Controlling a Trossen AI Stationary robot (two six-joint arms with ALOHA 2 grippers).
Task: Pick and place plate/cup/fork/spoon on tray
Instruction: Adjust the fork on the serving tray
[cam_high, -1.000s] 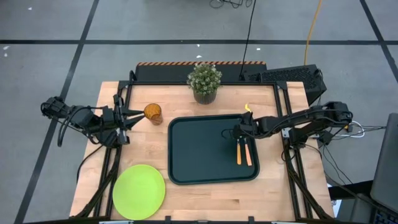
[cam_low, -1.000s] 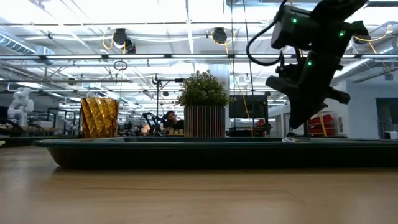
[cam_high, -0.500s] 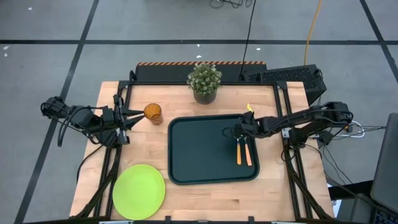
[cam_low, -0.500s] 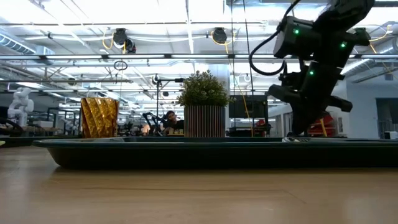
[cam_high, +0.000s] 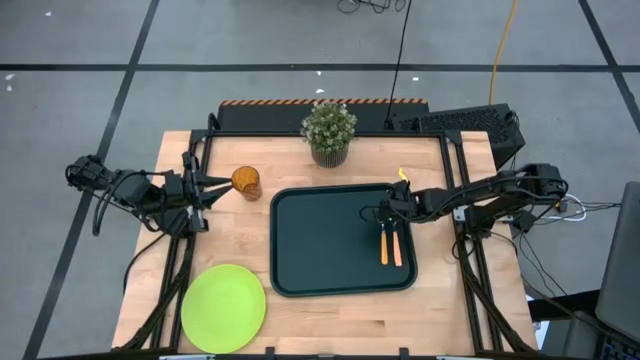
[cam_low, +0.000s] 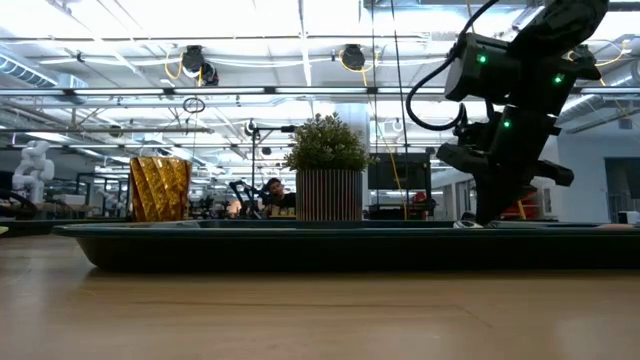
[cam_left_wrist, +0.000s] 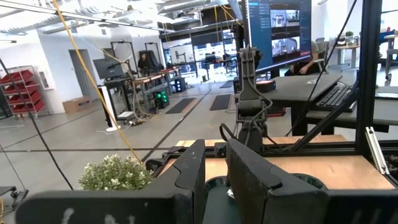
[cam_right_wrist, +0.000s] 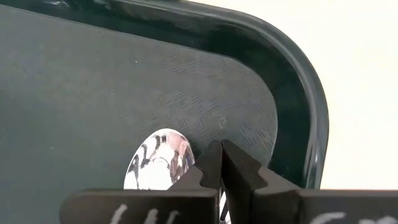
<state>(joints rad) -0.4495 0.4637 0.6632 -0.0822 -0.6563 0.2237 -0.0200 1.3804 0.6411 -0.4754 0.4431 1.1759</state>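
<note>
Tray (cam_high: 320, 250) mid-table, just this side of the potted plant (cam_high: 329, 133); bare but for cutlery along its right edge. Plate (cam_high: 223, 308) not yet on it, flat at the table's near-left corner. Cup (cam_high: 246, 182) upright off the tray's far-left corner, also waiting. Fork (cam_high: 384, 247) and spoon (cam_right_wrist: 158, 163) side by side inside the tray, orange handles toward the near edge; from above, hard to say which is which, but the spoon is the one nearer the tray's middle.

Right gripper (cam_high: 384, 212) low over the tray near its far-right corner, fingers pressed together on the fork, tips just beside the spoon's bowl. Left gripper (cam_high: 215, 187) near the table's left edge, aimed at the cup and just short of it, fingers (cam_left_wrist: 249, 180) slightly apart and empty.

Probably finishing the cutlery, or straightening it. To do that well: let go of the fork and raise the right gripper straight up before swinging away, so as not to drag the spoon. For the cup: spread the left fingers wider than its wall, close low on it, keep it upright, set it down in the far-left corner of the tray and leave room for the plate.

Against a second ago: outer handle shifted inward, now almost parallel with its neighbour; right arm moved a little toward the table's right edge. Plate, cup and left gripper as they were.
</note>
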